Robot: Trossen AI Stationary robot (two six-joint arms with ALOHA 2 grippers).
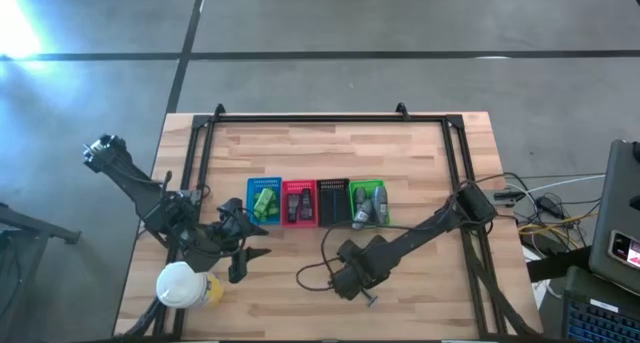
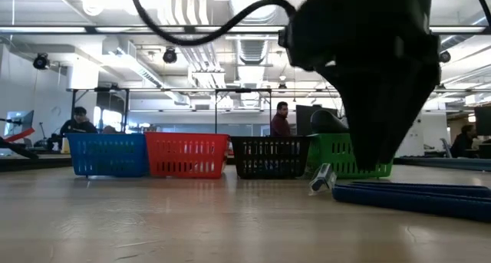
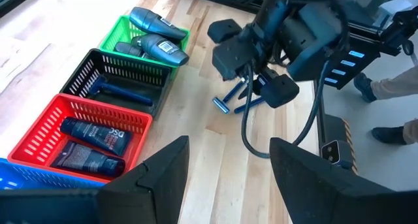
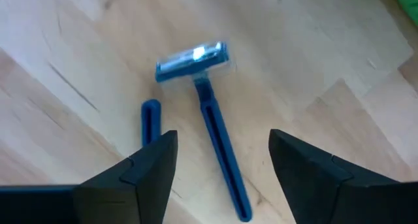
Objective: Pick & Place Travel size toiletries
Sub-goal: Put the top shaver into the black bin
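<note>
Two blue razors point(image 4: 219, 145) lie flat on the wood near the table's near edge point(image 1: 371, 299), one with its head point(image 4: 193, 60) showing and the other seen only as a handle point(image 4: 150, 121). My right gripper point(image 4: 222, 142) hovers open above them, a finger on either side of the headed razor, touching nothing. The low view shows it just over the razors point(image 2: 414, 197). My left gripper point(image 3: 228, 152) is open and empty, left of the baskets point(image 1: 240, 258). Green bottles point(image 1: 265, 202) lie in the blue basket, dark packets point(image 3: 98, 145) in the red, razors point(image 3: 124, 93) in the black, and grey tubes point(image 3: 157, 34) in the green.
The four baskets stand in a row at mid-table point(image 1: 315, 204). A yellow cup with a white lid point(image 1: 185, 286) stands at the near left corner beside my left arm. A black frame point(image 1: 330, 120) borders the table. People show in the room beyond point(image 2: 281, 119).
</note>
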